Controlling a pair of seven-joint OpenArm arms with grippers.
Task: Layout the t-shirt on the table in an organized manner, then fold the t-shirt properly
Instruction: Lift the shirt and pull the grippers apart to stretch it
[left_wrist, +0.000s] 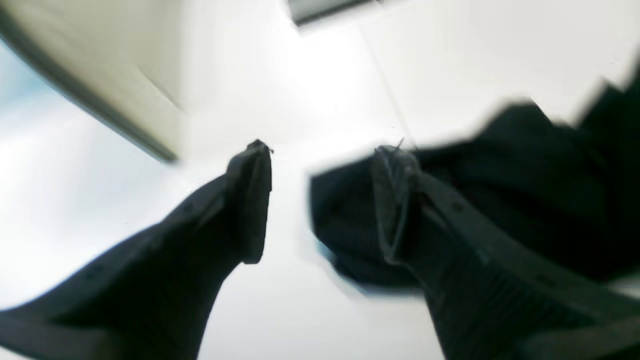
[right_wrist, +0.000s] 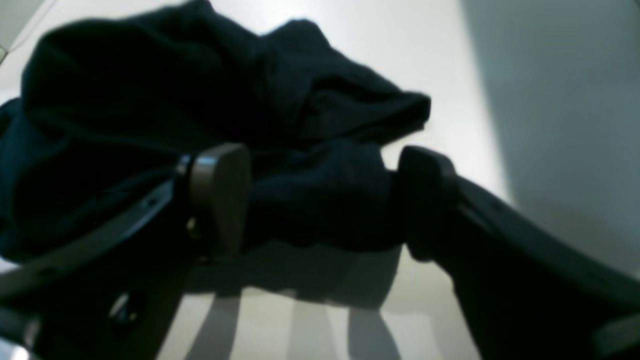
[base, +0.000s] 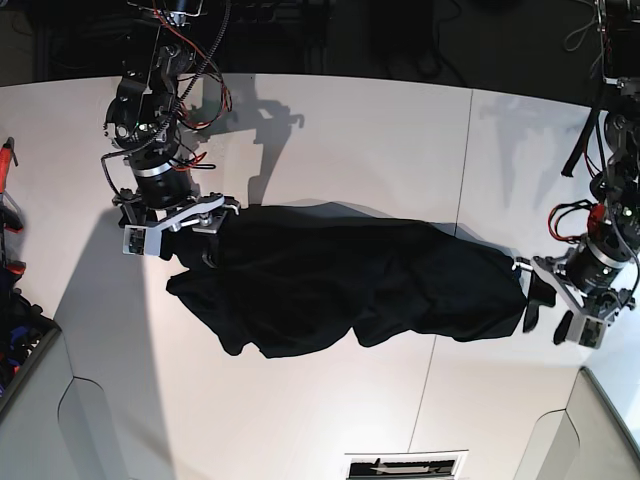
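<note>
You see the t-shirt (base: 340, 285) lying bunched across the middle of the tabletop (base: 330, 130), stretched from side to side in the base view. Your right pincer (base: 205, 235) sits at the shirt's end on that view's left, its fingers spread with a fold of cloth between them. Your left pincer (base: 545, 305) sits at the opposite end, jaws apart, both fingers raised clear of the cloth.

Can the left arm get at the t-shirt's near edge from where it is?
Probably yes: the left end effector is open right beside the t-shirt, with only bare table around it.
</note>
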